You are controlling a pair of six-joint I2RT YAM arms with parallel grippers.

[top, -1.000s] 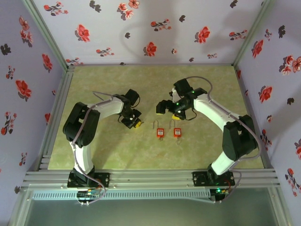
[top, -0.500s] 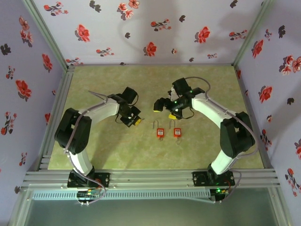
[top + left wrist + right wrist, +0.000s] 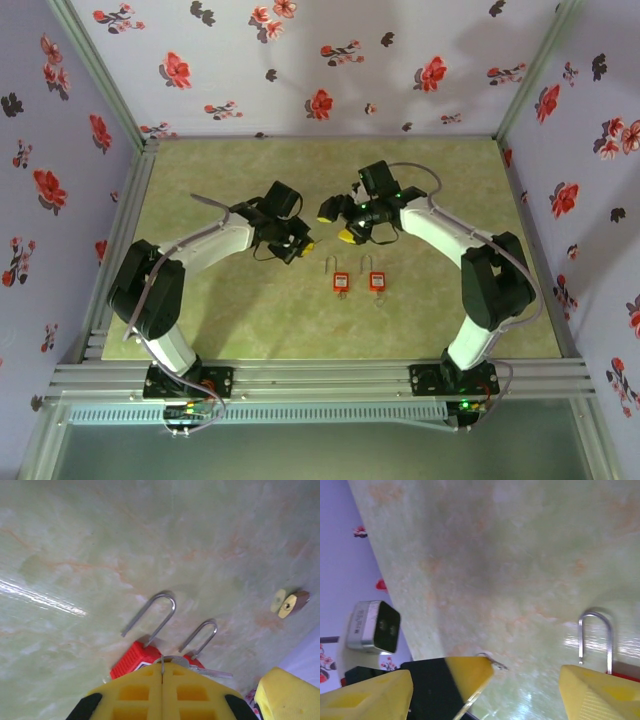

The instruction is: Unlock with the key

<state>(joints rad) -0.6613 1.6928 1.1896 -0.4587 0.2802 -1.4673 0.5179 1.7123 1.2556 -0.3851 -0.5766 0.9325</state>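
Observation:
Two red padlocks with steel shackles lie side by side on the table, the left padlock (image 3: 342, 281) (image 3: 131, 658) and the right padlock (image 3: 377, 280) (image 3: 193, 659). My left gripper (image 3: 302, 244) (image 3: 162, 680) is shut on the small metal key (image 3: 216, 672) (image 3: 496, 664); its ring sticks up between the yellow fingers and its blade points right, just above the padlock bodies. My right gripper (image 3: 335, 226) (image 3: 480, 700) stands open close beside it, with the left gripper's key-holding tip between its yellow fingers (image 3: 594, 696). One shackle (image 3: 595, 634) lies by the right finger.
The green marbled table (image 3: 220, 310) is walled by floral panels. A small tan piece (image 3: 288, 602) lies on the surface to the right of the padlocks. The left wrist camera housing (image 3: 373, 626) is close to the right gripper.
The left arm has risen with the key and moved slightly right. The right gripper has moved left and farther back, so the two grippers now nearly meet.

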